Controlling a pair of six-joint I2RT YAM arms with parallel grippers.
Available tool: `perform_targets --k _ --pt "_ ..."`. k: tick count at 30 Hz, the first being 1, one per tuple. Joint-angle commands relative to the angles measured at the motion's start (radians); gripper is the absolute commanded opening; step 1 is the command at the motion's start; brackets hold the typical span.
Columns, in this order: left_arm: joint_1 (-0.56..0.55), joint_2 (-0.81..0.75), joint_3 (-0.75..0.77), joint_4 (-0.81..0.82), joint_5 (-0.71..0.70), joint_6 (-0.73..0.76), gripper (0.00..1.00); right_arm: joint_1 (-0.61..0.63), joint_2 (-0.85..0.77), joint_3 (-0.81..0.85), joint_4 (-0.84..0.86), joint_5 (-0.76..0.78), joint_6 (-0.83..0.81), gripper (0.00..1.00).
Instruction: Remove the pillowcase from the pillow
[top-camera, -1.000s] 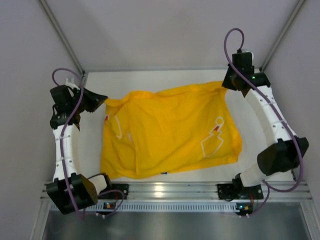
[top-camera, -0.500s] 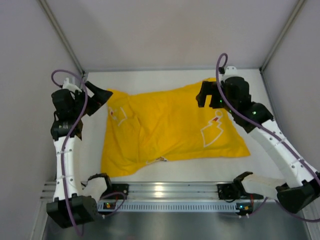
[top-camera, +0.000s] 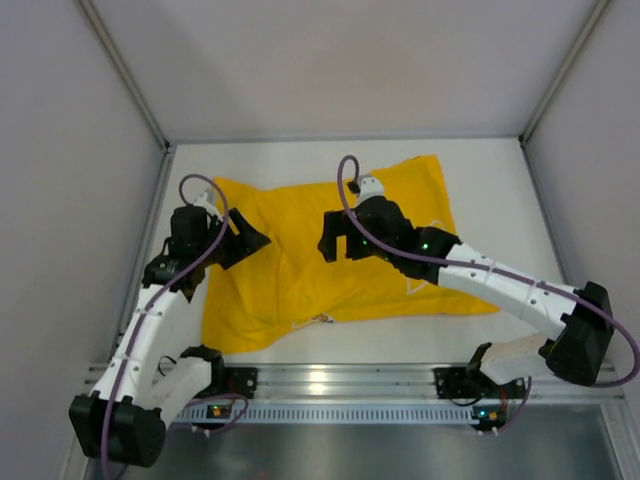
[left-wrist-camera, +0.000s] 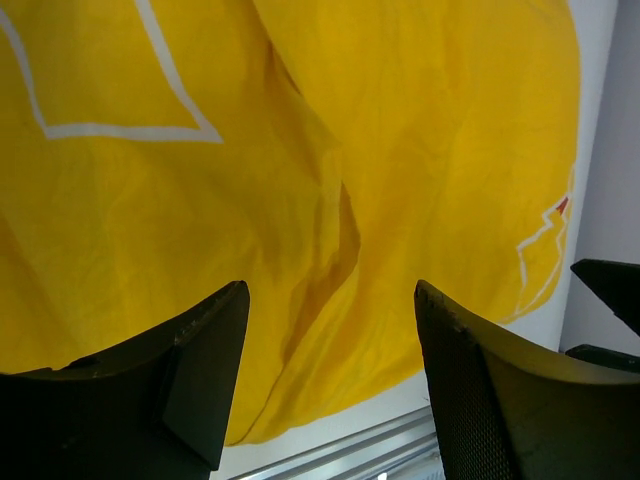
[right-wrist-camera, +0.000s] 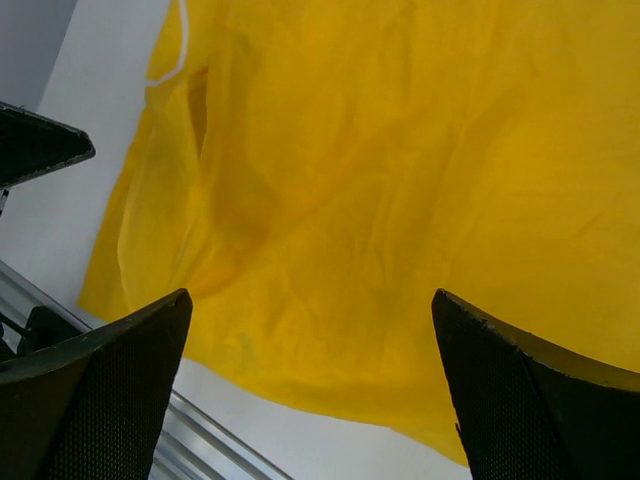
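both arms swing in from the far corners over the pillowcase (top-camera: 290, 275), which lies slumped mid-table (top-camera: 300, 160); the pillow stays hidden, presumably inside. left gripper (top-camera: 254, 240) and right gripper (top-camera: 340, 250) hang spread, empty, likely seeking lower holds.

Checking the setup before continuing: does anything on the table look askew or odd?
The pillowcase lies rumpled and skewed on the table, deeply creased toward its left side. No pillow shows; whether it is inside cannot be told. The left pincer and right pincer hover open above the fabric.
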Motion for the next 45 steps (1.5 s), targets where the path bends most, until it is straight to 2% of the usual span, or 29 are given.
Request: perform_targets --k 1,12,23,27,31,34,38,42,45 --pt "-0.007 0.001 0.000 0.003 -0.103 -0.010 0.71 0.044 0.031 0.044 0.091 0.028 0.062 0.99" --pt "-0.024 0.053 -0.004 -0.002 -0.144 0.003 0.70 0.113 0.090 0.017 0.094 0.040 0.119 1.00" --pt "-0.058 0.108 0.011 0.003 -0.167 0.004 0.70 0.151 0.222 0.133 0.094 0.013 0.138 1.00" --pt "-0.059 0.148 0.016 0.006 -0.189 0.016 0.68 0.157 0.251 0.158 0.094 0.005 0.145 1.00" --pt "-0.061 0.178 0.022 0.016 -0.216 0.032 0.60 0.160 0.260 0.170 0.094 0.006 0.147 0.99" --pt "-0.059 0.196 0.031 0.036 -0.206 0.036 0.60 0.160 0.262 0.170 0.094 0.005 0.148 1.00" --pt "-0.059 0.167 0.028 0.050 -0.187 0.032 0.67 0.162 0.262 0.167 0.095 0.002 0.148 0.99" --pt "-0.061 0.115 0.016 0.055 -0.187 0.030 0.79 0.162 0.257 0.163 0.094 0.012 0.147 0.99" --pt "-0.059 0.135 0.037 0.058 -0.183 0.036 0.82 0.162 0.266 0.170 0.094 0.006 0.148 1.00"
